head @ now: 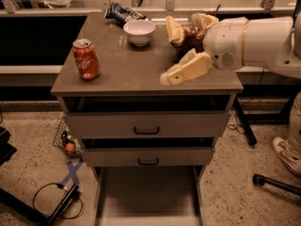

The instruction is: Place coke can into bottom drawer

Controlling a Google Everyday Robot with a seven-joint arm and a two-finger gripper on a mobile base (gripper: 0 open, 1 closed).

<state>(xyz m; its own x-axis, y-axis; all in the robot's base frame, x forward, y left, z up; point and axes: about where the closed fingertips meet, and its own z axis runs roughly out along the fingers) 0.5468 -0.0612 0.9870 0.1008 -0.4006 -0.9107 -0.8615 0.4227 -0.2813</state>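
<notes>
The coke can (86, 59) is red with white script and a silver top. It stands upright on the left side of the cabinet top (127, 69). My gripper (175, 74) is on a white arm that reaches in from the right. It hovers over the front right of the cabinet top, pointing left, well apart from the can and holding nothing. The bottom drawer (148, 192) is pulled out below the two upper drawers, and its flat floor is bare.
A white bowl (139, 32), a blue snack bag (121, 14) and a brown snack bag (184, 32) sit at the back of the top. A small basket (68, 142) and cables (51, 199) lie on the floor at left. A person's shoe (287, 154) is at right.
</notes>
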